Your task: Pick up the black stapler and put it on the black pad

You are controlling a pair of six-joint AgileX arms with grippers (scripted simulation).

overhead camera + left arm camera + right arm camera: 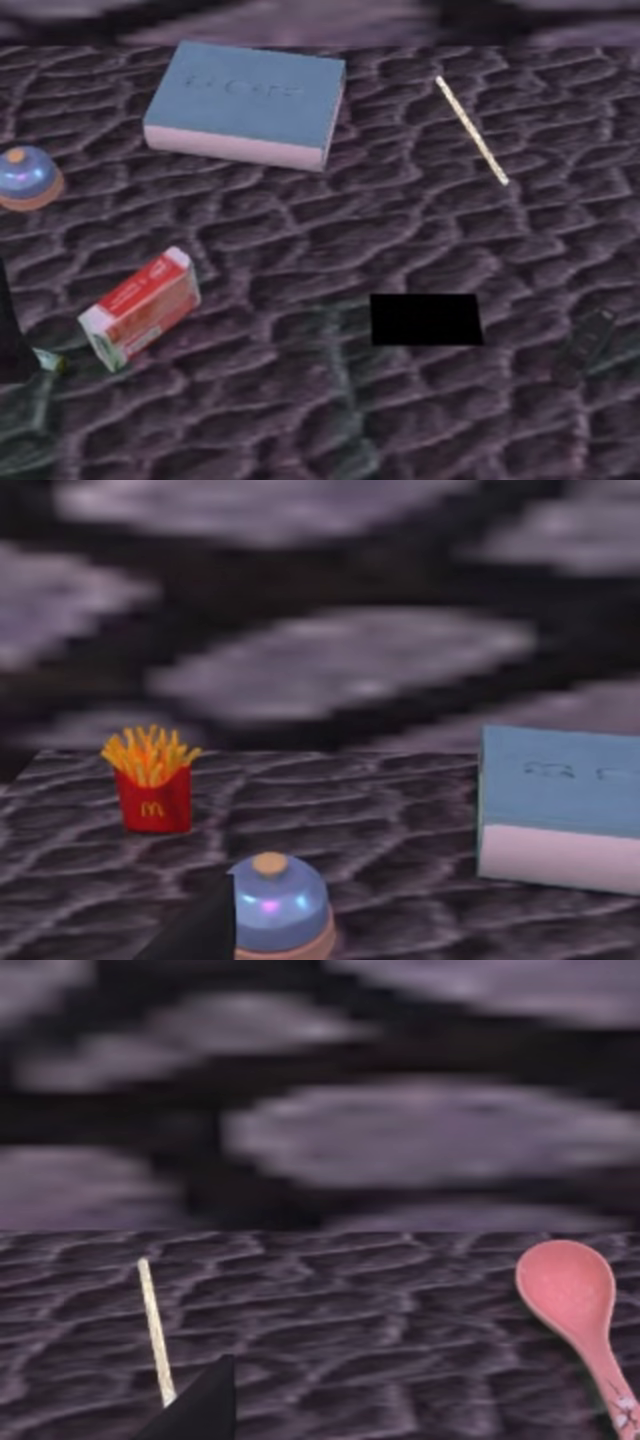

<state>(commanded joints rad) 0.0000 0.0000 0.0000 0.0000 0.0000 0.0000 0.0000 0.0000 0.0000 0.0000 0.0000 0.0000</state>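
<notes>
Both pincers sit out over the bench, one at each side. The left pincer [200, 935] shows only a dark finger tip beside the blue dome-shaped bell [28, 177] on its orange base, near the left edge; whether its fingers are apart or together cannot be told. The same goes for the right pincer [205, 1405], of which one dark tip shows near the thin pale stick [471, 129]. The small elongated black stapler [587, 346] lies near the near right corner of the purple-patterned bench [300, 240]. The flat black rectangular pad [426, 319] lies apart from it, toward the middle of the near edge.
</notes>
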